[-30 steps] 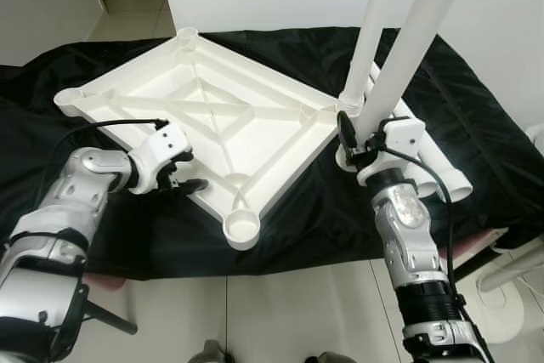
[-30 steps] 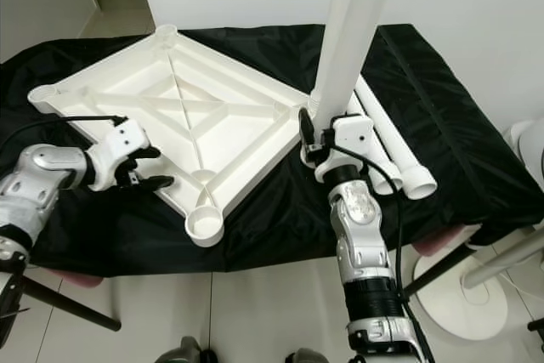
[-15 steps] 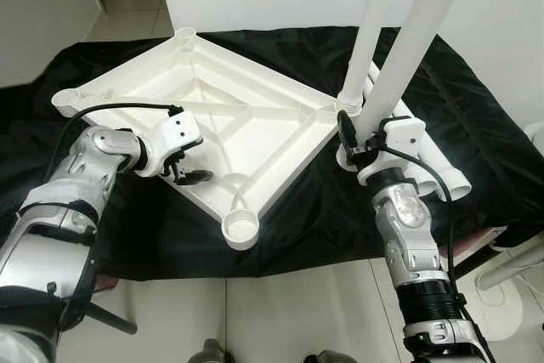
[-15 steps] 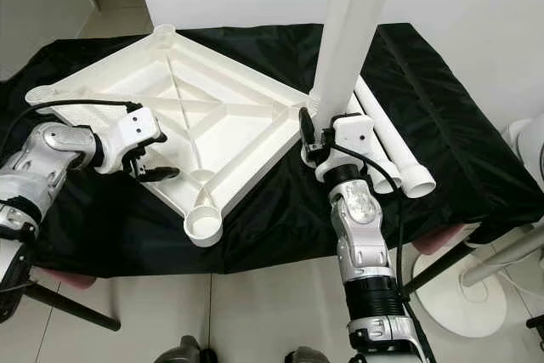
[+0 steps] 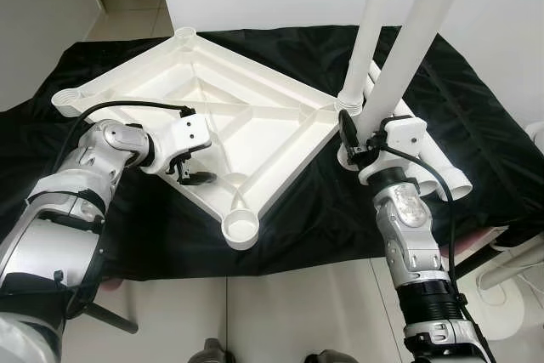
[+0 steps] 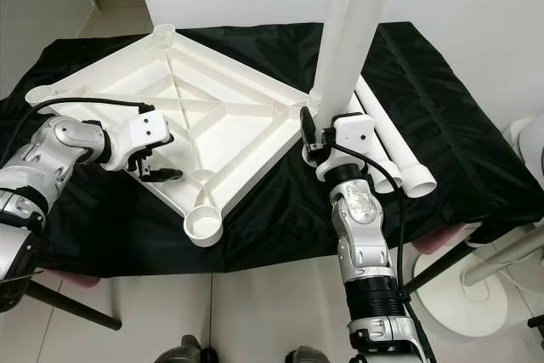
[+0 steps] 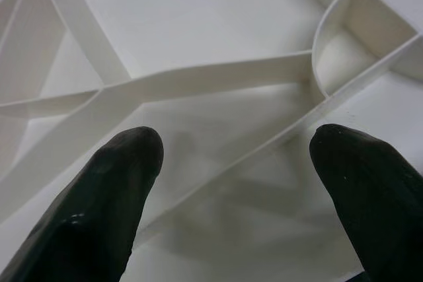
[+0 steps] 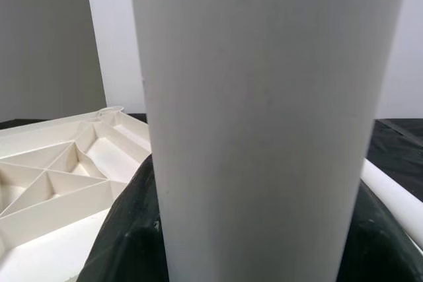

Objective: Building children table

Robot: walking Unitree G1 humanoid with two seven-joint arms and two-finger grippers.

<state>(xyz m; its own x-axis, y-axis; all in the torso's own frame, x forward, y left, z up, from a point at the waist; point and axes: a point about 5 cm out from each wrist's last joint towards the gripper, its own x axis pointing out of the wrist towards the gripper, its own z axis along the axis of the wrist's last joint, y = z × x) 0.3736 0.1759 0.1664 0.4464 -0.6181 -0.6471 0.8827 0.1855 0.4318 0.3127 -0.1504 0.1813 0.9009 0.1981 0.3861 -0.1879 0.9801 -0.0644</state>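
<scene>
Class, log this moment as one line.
left gripper: open over tabletop | right gripper: holding leg upright

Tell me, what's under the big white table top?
A black cloth lies under the upside-down table top and spreads out around it. Whatever holds the cloth up is covered, so I cannot tell what it is.

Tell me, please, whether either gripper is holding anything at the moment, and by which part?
The right gripper holds a white table leg upright, clamped near its lower end. The left gripper holds nothing; its fingers are open over the upturned tabletop.
</scene>
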